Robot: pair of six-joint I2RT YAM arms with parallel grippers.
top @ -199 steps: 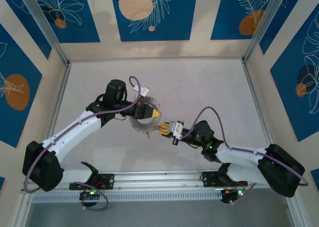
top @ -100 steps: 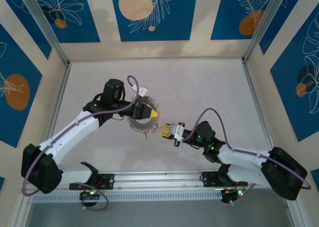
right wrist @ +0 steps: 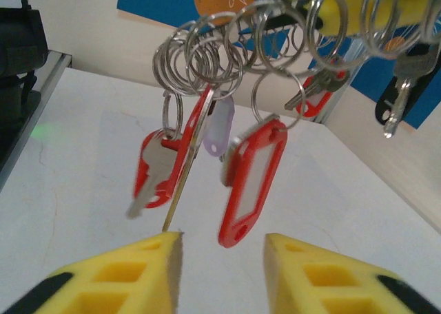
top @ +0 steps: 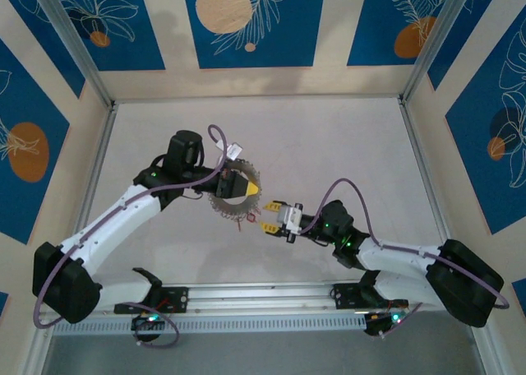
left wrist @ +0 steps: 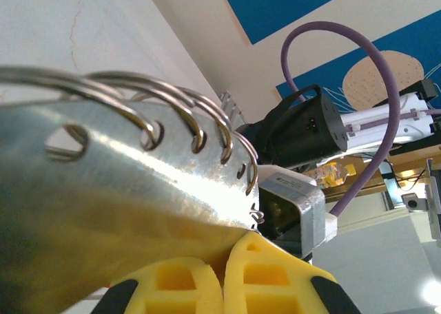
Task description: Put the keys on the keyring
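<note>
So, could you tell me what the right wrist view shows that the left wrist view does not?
Right wrist: red key tags and a metal key dangling ahead of the open right gripper. Left wrist: the keyring, a flat holed plate pinched by the left gripper, the right arm beyond. Both: small rings threaded through the keyring.

keyring (left wrist: 138, 183) cut off L edge, blurry up close, keys (top: 244, 220) too tiny in top cam
</note>
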